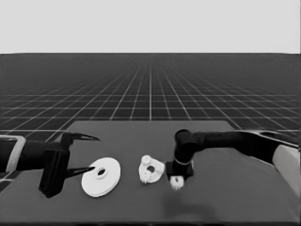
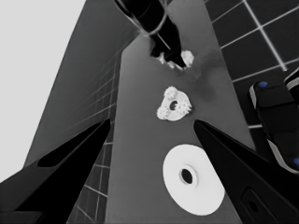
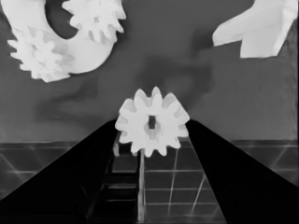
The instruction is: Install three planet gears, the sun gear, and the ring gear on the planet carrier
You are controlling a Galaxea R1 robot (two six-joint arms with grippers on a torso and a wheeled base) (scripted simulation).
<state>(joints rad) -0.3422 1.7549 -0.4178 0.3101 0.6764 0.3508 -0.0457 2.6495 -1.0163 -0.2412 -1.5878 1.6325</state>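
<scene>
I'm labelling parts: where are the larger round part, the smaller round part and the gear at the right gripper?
Larger round part (image 1: 100, 177): head view, flat face beside hole.
Smaller round part (image 1: 156, 167): head view, right rim.
Gear (image 3: 152, 122): right wrist view, centre hub.

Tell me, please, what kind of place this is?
Probably a simulated assembly bench: a dark table on a grid floor, white gear parts such as the larger round part, and the right gripper holding a gear.
</scene>
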